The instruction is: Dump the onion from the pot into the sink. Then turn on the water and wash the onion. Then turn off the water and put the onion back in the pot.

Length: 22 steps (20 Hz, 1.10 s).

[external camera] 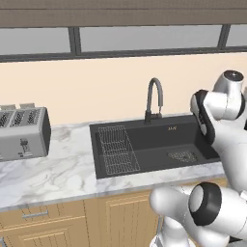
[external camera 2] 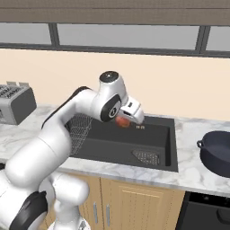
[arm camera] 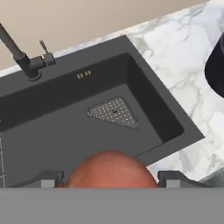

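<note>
The gripper [arm camera: 109,177] was closed on the onion [arm camera: 109,168]: in the hand view the orange-red ball sat squarely between the two dark fingertips [arm camera: 48,178], which stood one at each side of it and pressed against its flanks, spread only as wide as the ball itself. In the right base view the onion [external camera 2: 122,121] showed as a small red spot tucked under the white hand, at the end of the arm that reached forward over the basin.

Below the hand lay the sink [arm camera: 144,94], its dark grey floor well beneath the raised onion, with nothing touching between them. The perforated drain [arm camera: 114,112] lay just beyond the onion, on the basin floor. Farther off, past the drain and to the left as the hand saw it, stood the base of the gooseneck faucet [arm camera: 27,63] with its small lever, on the back rim of the sink. The wire rack [external camera: 116,148] filled the part of the basin away from the hand, on the toaster's side.

Out to the hand's right, on the marble counter [arm camera: 183,65] beside the sink, stood the dark pot [external camera 2: 216,152], well apart from the gripper. The toaster [external camera: 23,131] stood far off on the counter past the opposite end of the sink.
</note>
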Available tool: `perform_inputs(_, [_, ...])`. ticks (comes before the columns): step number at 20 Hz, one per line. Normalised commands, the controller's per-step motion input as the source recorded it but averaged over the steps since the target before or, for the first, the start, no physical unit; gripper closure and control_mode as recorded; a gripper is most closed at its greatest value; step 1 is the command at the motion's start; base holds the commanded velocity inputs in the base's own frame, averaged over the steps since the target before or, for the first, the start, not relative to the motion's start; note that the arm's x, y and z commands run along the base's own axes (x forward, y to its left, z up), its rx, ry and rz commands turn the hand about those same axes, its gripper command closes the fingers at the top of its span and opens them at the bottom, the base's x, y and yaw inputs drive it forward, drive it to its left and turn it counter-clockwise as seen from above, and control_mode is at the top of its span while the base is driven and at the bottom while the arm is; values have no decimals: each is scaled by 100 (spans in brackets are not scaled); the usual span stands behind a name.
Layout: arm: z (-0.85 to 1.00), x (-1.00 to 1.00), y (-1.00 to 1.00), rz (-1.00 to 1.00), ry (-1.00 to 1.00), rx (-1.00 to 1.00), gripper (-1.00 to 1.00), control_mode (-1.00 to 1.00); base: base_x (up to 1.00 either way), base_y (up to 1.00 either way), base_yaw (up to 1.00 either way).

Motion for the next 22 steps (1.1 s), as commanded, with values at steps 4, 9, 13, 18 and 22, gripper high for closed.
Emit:
perform_inputs(4, [-37, 7, 2, 20, 0, 24, 100, -100, 0, 0, 0])
perform_inputs(9, [-42, 15, 28, 15, -11, 1, 100, -100, 0, 0, 0])
perform_inputs(13, [-37, 17, 57, 2, -12, 0, 100, -100, 0, 0, 0])
perform_inputs(18, [-50, 3, 35, 0, -5, 0, 100, -100, 0, 0, 0])
perform_inputs(22, [-54, 1, 19, 0, 0, -3, 100, -100, 0, 0, 0])
